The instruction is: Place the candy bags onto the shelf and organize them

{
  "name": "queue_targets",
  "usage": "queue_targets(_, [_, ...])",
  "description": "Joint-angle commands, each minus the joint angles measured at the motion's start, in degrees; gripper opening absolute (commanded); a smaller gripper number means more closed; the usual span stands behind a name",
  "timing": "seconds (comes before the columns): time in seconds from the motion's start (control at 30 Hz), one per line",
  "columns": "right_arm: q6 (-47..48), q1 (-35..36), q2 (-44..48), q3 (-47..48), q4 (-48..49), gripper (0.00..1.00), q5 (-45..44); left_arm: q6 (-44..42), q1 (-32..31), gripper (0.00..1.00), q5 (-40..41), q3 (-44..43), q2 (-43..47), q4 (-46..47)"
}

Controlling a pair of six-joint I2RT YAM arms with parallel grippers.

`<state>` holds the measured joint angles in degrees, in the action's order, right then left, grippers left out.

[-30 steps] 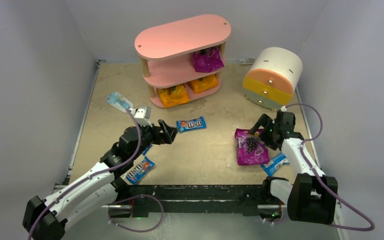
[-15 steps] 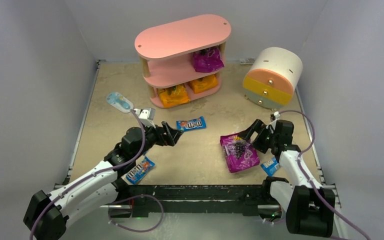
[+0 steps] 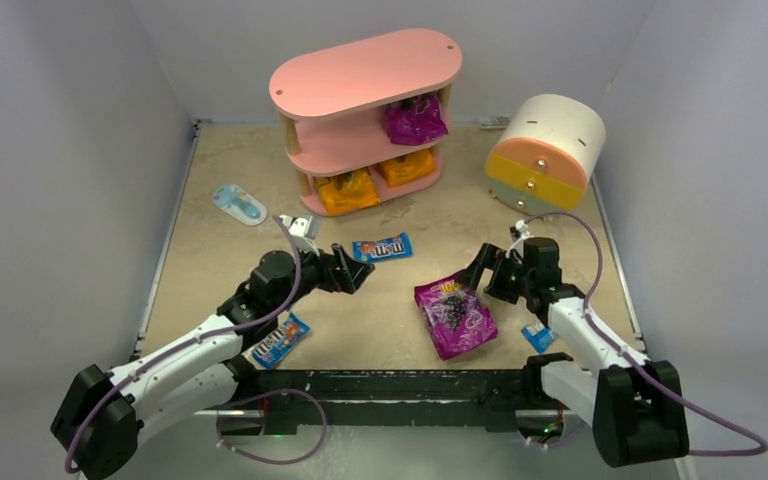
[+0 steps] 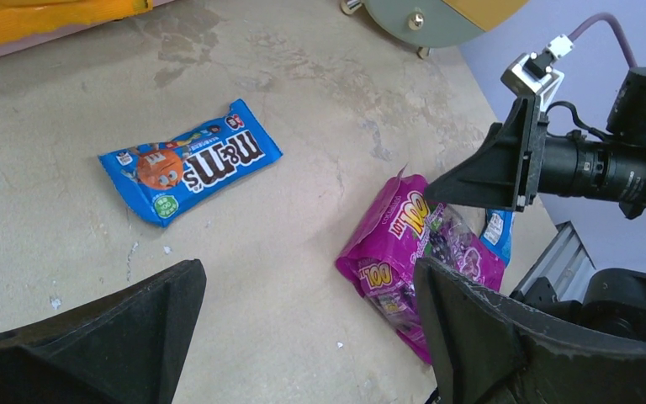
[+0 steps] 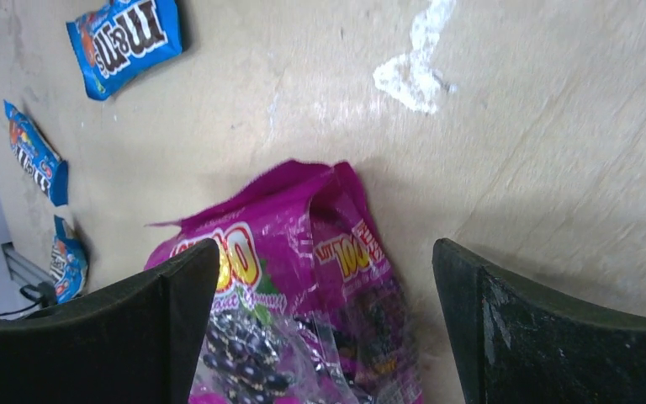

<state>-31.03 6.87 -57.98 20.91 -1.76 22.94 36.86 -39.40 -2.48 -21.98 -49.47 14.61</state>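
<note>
The pink shelf [image 3: 360, 75] stands at the back, holding a purple bag [image 3: 415, 120] on its middle board and two orange bags [image 3: 347, 190] [image 3: 407, 167] on the bottom one. A second purple bag [image 3: 453, 315] lies flat on the table. My right gripper [image 3: 485, 275] is open, its jaws wide apart over that bag's top end [image 5: 303, 278]. My left gripper [image 3: 355, 272] is open and empty, just below a blue M&M's packet [image 3: 381, 247] [image 4: 189, 164]. Other blue packets lie by my left arm [image 3: 280, 340] [image 5: 35, 156] and by my right arm [image 3: 537, 335].
A white-orange-yellow drawer unit [image 3: 545, 155] stands at the back right. A pale blue oval item [image 3: 239, 203] lies at the left. A black rail [image 3: 400, 385] runs along the near edge. Grey walls close in the table.
The purple bag has slid left across the table with my open right gripper following at its top end. My left gripper has moved slightly right.
</note>
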Motion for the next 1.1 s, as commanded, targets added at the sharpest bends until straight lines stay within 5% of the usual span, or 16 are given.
queue_targets(0.0, [3.88,0.07,-3.56,3.35,4.44,0.98,-1.62,0.1,-0.06,1.0,-2.2,-1.81,-1.52,4.54])
queue_targets(0.23, [2.77,0.51,-7.57,0.76,10.39,0.98,12.28,-0.78,0.0,1.0,-3.74,-3.3,-3.74,4.5])
queue_targets(0.67, [5.52,2.94,-12.0,-0.64,7.4,0.83,6.99,-0.6,-0.08,1.0,-6.07,-3.97,-5.8,5.52])
queue_targets(0.83, [4.4,3.06,-11.25,-3.07,8.89,0.58,9.43,-0.99,0.01,1.0,-6.04,-4.55,-6.18,5.12])
queue_targets(0.93, [4.09,2.99,-8.23,-3.76,8.81,0.3,9.46,-1.24,-0.02,1.0,-6.0,-4.65,-6.44,4.81])
queue_targets(1.0, [3.29,3.01,-5.81,-3.49,8.9,0.0,9.41,-1.27,-0.06,1.0,-5.76,-4.74,-6.51,4.12])
queue_targets(1.07, [1.52,3.05,-3.31,-2.76,9.39,0.0,8.91,-1.2,-0.04,1.0,-5.74,-4.81,-6.39,3.65])
